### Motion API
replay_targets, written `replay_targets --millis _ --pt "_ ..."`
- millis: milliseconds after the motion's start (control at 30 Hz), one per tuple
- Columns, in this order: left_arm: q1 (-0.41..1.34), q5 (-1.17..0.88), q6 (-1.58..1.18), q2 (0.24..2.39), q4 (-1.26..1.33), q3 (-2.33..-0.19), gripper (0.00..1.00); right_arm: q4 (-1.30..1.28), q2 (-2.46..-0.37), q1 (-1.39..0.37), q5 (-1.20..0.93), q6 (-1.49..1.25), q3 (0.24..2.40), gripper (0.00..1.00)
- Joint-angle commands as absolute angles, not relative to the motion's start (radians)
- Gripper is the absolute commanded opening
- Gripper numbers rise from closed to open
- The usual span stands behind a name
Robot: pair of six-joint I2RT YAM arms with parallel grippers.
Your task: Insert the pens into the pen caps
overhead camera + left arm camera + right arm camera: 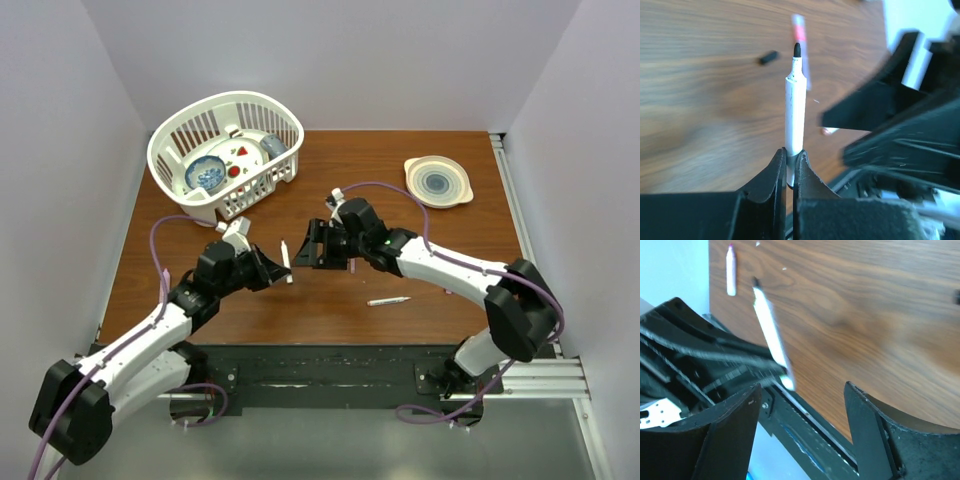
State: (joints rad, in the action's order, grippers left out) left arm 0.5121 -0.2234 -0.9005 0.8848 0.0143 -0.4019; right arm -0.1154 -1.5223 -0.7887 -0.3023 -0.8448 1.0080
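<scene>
Behind the held pen point(287, 258), basket point(230, 97), plate point(438, 181).

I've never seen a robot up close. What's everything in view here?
table: one, brown wood, under everything
basket: one, white, far left
bowl: one, blue patterned, in the basket
red pieces: two, in the basket
plate: one, cream with blue rings, far right
held pen: one, white with black tip, in the left gripper
loose pens: three, pale, one near the front edge
pen cap: one, black, on the table
left gripper: one, black, shut on the held pen
right gripper: one, black, open, beside the held pen
</scene>
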Motion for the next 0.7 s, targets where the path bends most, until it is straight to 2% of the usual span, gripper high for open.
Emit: replay_targets --millis 0,167,267,300,400,500,533,567,600,667 --pt "0.517 -0.414 -0.845 0.899 0.198 -0.374 0.0 -0.049 -1.546 -0.833 -0.295 -0.868 1.101 0.69" --pt "0.518 -0.445 -0.845 0.87 0.238 -0.348 0.0 -0.055 -1.594 -0.844 -0.267 -0.876 1.127 0.61" --pt "0.518 -0.454 -0.841 0.839 0.245 -0.337 0.0 -0.041 -1.588 -0.842 -0.241 -0.885 1.111 0.51" --pt "0.518 -0.457 -0.839 0.827 0.245 -0.334 0.0 -0.035 -1.585 -0.845 -0.229 -0.893 1.103 0.41" --pt "0.518 -0.463 -0.835 0.807 0.247 -0.331 0.0 -0.023 -1.571 -0.848 -0.216 -0.893 1.091 0.26" --pt "0.518 -0.472 -0.831 0.804 0.252 -0.339 0.0 -0.034 -1.568 -0.854 -0.213 -0.882 1.098 0.2" --pt "0.518 -0.479 -0.83 0.805 0.25 -0.344 0.0 -0.035 -1.566 -0.854 -0.212 -0.879 1.101 0.07" --pt "0.518 -0.482 -0.828 0.807 0.247 -0.354 0.0 -0.035 -1.557 -0.856 -0.212 -0.874 1.101 0.0" --pt "0.518 -0.485 -0.824 0.81 0.244 -0.357 0.0 -0.034 -1.552 -0.859 -0.212 -0.87 1.101 0.0" --pt "0.518 -0.486 -0.825 0.81 0.242 -0.365 0.21 -0.015 -1.53 -0.859 -0.222 -0.87 1.095 0.0"
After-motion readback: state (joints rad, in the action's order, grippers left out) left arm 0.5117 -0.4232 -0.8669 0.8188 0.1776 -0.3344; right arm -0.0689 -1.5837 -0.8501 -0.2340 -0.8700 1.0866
